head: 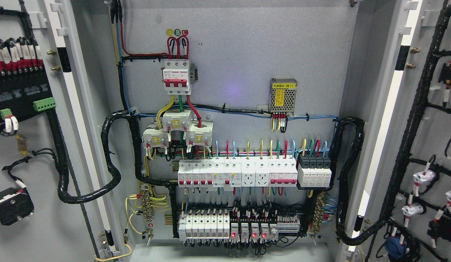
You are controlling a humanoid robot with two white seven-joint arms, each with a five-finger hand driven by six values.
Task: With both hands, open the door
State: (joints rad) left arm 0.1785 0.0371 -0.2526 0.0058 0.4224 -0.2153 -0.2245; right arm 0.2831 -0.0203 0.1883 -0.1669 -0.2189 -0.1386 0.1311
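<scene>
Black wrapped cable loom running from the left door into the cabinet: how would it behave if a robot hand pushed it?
The black spiral-wrapped cable loom would probably flex, not stay rigid: it hangs in a slack curve. It likely springs back, since it looks thick and bundled. It probably won't travel far, as it runs on into the grey cabinet wiring.

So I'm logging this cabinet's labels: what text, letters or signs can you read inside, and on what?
"A", "B", "C": round markers above the main breaker.
"(B1)", after Chinese characters too blurred to read: yellow label on the mesh power supply.
Warning triangle sign: same power supply.
Print on breakers, terminal rows and door components: too small to read.
</scene>
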